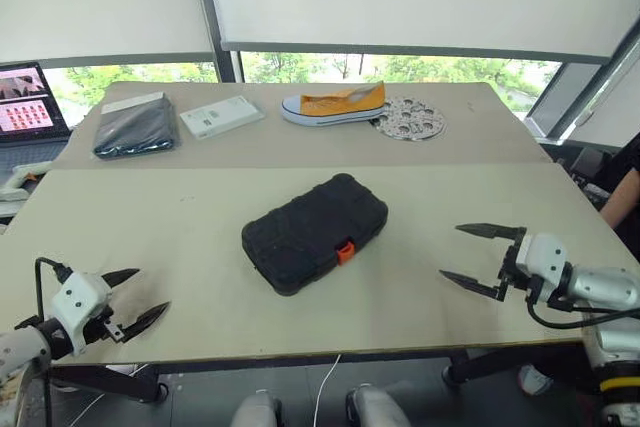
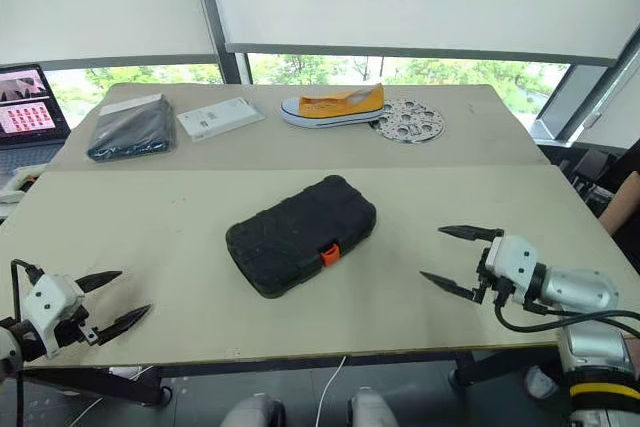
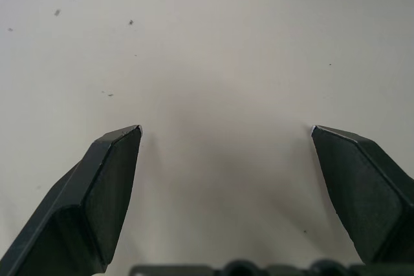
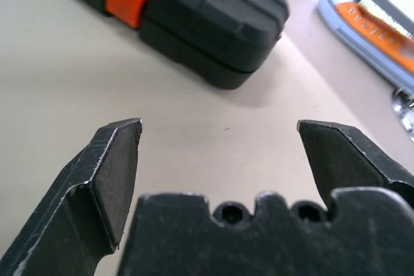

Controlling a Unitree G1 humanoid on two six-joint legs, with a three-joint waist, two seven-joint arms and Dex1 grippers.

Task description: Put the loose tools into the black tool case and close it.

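The black textured plastic clamshell tool case (image 1: 314, 233) lies shut at centre frame on the beige table (image 1: 200, 217), orange latch (image 1: 346, 252) facing the near edge. Its long axis runs from lower left to upper right. No loose tools are visible on the table. The left gripper (image 1: 133, 298), lower left, is spread wide and empty. The right gripper (image 1: 480, 256), lower right, is likewise wide and empty, and appears somewhat nearer the case, on its latch side.
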